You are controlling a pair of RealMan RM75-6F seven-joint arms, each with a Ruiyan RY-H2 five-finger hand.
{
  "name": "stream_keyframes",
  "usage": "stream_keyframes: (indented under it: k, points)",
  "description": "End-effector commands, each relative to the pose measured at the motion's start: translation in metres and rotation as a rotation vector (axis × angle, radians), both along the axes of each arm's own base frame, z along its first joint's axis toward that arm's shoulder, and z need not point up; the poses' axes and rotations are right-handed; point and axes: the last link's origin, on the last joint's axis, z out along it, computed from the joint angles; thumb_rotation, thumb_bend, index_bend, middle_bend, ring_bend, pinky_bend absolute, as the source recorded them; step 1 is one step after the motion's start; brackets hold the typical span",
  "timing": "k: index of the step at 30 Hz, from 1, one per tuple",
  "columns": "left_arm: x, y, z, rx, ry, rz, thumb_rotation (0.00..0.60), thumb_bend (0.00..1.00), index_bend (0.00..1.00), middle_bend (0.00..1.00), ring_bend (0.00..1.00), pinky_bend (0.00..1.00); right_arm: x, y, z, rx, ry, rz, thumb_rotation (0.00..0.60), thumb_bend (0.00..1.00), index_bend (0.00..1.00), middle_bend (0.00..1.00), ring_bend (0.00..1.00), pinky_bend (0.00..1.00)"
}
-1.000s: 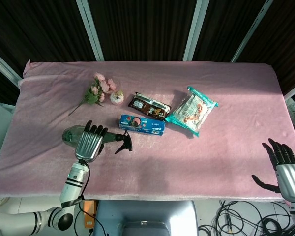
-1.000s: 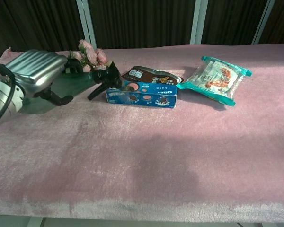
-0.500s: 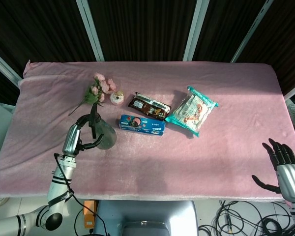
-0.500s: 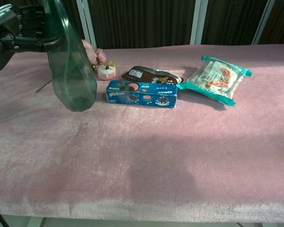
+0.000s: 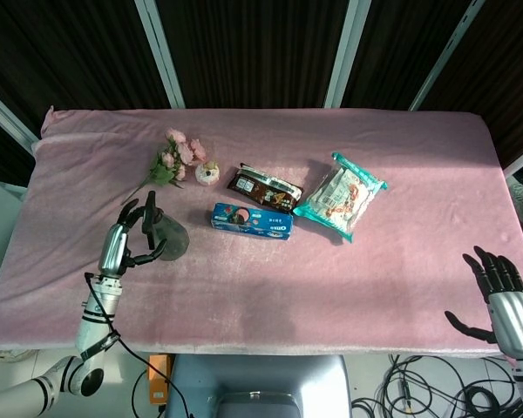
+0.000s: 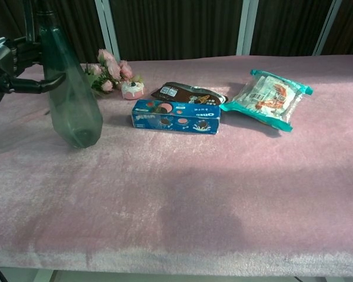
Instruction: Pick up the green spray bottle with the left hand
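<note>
The green spray bottle (image 5: 169, 238) (image 6: 72, 100) stands upright, its dark trigger head at the top, left of the blue box. My left hand (image 5: 125, 238) (image 6: 9, 63) grips it around the upper body, thumb across the front and fingers behind. Whether the base touches the pink cloth or hangs just above it, I cannot tell. My right hand (image 5: 504, 295) is open, fingers spread, at the table's near right edge with nothing in it; the chest view does not show it.
A blue Oreo box (image 5: 251, 221) (image 6: 175, 116) lies right of the bottle. Behind it are a brown snack packet (image 5: 264, 188), a teal snack bag (image 5: 340, 196), pink flowers (image 5: 176, 159) and a small toy cake. Pink cloth (image 5: 375, 279) covers the table.
The bottle lay on its side under my left hand; now it is upright in that hand's grip and the hand has risen. The right hand has barely moved.
</note>
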Motion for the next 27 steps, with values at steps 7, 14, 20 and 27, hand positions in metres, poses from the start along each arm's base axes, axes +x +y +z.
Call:
stream_keyframes:
  k: [7,14,20,27]
  points:
    - [-0.007,0.000,-0.006,-0.051,-0.021,0.009,0.600,0.51,0.76,0.72,0.35,0.07,0.000,0.000,-0.001,0.002,0.003,-0.002,0.600,0.34,0.00,0.00,0.00,0.00]
    - [-0.012,0.002,-0.006,-0.088,-0.018,0.007,0.600,0.45,0.61,0.55,0.21,0.00,0.000,0.000,-0.001,0.001,0.003,-0.002,0.600,0.34,0.00,0.00,0.00,0.00]
    - [-0.015,0.003,-0.006,-0.102,-0.018,0.006,0.600,0.40,0.41,0.34,0.06,0.00,-0.001,0.001,-0.001,0.002,0.008,-0.006,0.600,0.34,0.00,0.00,0.00,0.00]
    - [-0.014,0.003,-0.004,-0.086,-0.031,0.014,0.600,0.35,0.15,0.23,0.00,0.00,0.000,0.001,-0.001,-0.001,0.013,-0.010,0.600,0.34,0.00,0.00,0.00,0.00]
